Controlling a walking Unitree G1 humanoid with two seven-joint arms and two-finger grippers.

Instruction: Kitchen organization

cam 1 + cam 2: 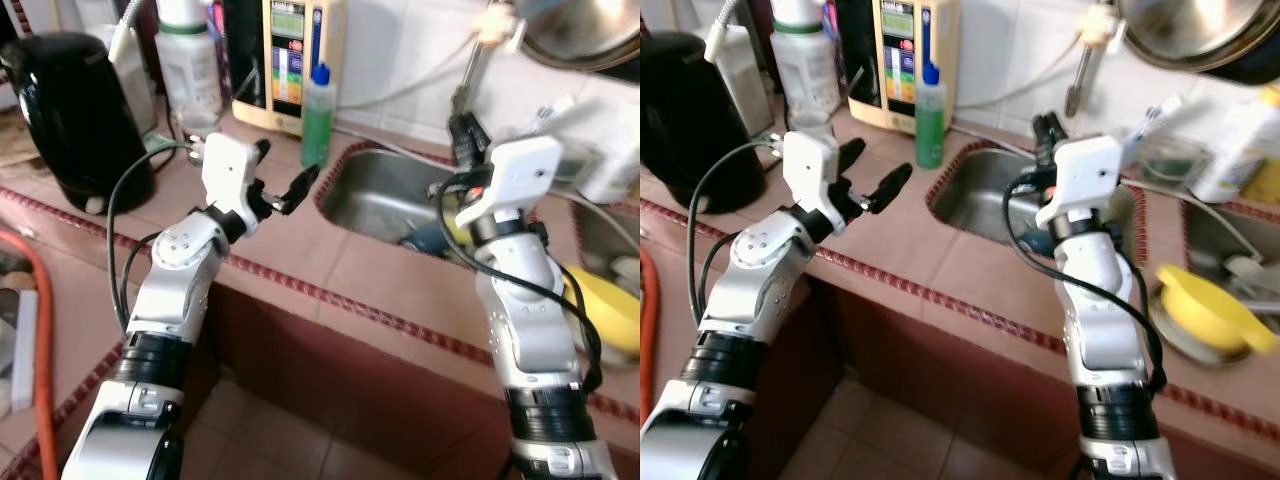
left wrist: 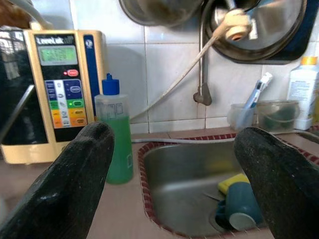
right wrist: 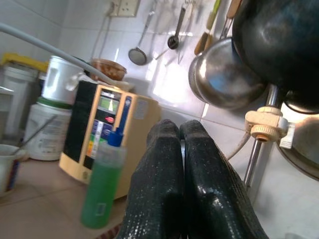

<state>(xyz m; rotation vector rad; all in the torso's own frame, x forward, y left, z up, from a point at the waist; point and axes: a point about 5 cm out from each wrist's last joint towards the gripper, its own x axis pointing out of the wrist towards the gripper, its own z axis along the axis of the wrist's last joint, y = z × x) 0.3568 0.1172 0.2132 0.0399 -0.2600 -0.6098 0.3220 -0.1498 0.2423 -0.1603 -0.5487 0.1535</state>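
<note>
My left gripper (image 1: pixel 283 168) hovers open over the tiled counter, just left of the steel sink (image 1: pixel 372 192). Its fingers (image 2: pixel 79 174) frame a green soap bottle (image 2: pixel 114 137) with a blue cap, which stands at the sink's back left corner. In the sink lie a teal cup (image 2: pixel 240 209) on its side and a yellow sponge (image 2: pixel 233 182). My right gripper (image 1: pixel 464 133) is shut on nothing, raised above the sink's right side near the faucet (image 2: pixel 202 92). A yellow bowl (image 1: pixel 1203 305) rests on a round dish to the right.
A beige water ionizer (image 1: pixel 293 60) stands against the tiled wall behind the bottle. A black kettle (image 1: pixel 65 110) sits at far left, with a large white jug (image 1: pixel 188 70) beside it. Pans (image 3: pixel 227 74) hang above the faucet. A white bottle (image 1: pixel 1230 150) and plastic containers (image 2: pixel 276 115) stand right of the sink.
</note>
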